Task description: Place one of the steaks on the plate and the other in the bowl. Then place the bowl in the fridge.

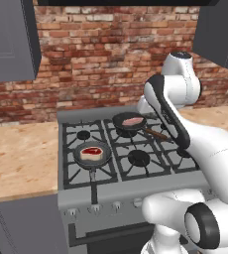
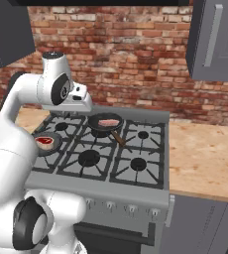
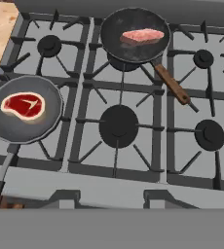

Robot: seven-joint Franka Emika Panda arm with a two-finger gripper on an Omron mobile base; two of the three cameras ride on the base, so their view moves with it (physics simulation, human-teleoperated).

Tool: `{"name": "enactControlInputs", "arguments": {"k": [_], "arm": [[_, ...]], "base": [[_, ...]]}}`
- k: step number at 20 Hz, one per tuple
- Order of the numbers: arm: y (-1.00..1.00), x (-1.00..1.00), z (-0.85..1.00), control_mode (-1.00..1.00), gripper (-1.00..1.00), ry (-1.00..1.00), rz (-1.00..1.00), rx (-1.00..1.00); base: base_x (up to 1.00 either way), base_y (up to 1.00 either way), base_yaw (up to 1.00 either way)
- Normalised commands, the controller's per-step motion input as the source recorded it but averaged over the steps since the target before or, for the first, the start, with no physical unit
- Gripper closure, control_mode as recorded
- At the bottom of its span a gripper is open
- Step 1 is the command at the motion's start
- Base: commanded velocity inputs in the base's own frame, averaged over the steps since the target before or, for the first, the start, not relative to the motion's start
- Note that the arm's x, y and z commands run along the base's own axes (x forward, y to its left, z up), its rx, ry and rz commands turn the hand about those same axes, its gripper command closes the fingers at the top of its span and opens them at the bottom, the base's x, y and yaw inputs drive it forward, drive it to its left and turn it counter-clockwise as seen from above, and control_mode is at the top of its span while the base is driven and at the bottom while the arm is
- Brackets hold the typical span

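Note:
The bright red steak [image 3: 23, 105] with its white fat rim lies in a grey pan [image 3: 7, 131] on the stove's front left burner. On the back middle burner, the paler pinkish-brown steak [image 3: 142, 36] rests in a dark pan [image 3: 119, 22] with a wooden handle [image 3: 172, 85]. Both steaks also appear from the base, the red one [image 1: 90, 152] and the pale one [image 1: 132, 121]. My hand [image 2: 77, 97] hovers high above the stove's front middle, looking down on both pans. Its fingers are hidden, so their state is unclear. The bowl, the plate and the fridge are out of view.
The grey gas stove [image 1: 136, 178] has several burners and knobs along its front. Wooden counters [image 1: 17, 158] flank it on both sides [image 2: 205, 154]. A brick wall stands behind, with dark cabinets [image 2: 215, 39] overhead.

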Motion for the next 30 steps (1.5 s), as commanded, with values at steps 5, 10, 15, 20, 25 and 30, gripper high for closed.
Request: {"name": "enactControlInputs", "arguments": {"k": [5,10,15,20,25,30], "arm": [[-0.03,0.26,-0.09,-1.0,-1.0,0.0,0.02,0.0],[-0.36,0.71,-0.38,-1.0,-1.0,0.0,0.14,0.0],[-0.22,0.97,-0.31,-1.0,-1.0,0.15,0.19,0.0],[0.0,1.0,-0.19,-1.0,-1.0,0.28,0.14,0.0],[0.0,0.84,-0.1,-1.0,-1.0,0.24,0.12,-0.05],[0.0,0.48,-0.49,-1.0,-1.0,0.1,0.24,-0.17]], "base": [[0.0,0.0,0.0],[0.0,0.0,0.0],[0.0,0.0,0.0],[0.0,0.0,0.0],[0.0,0.0,0.0],[0.0,0.0,0.0]]}}
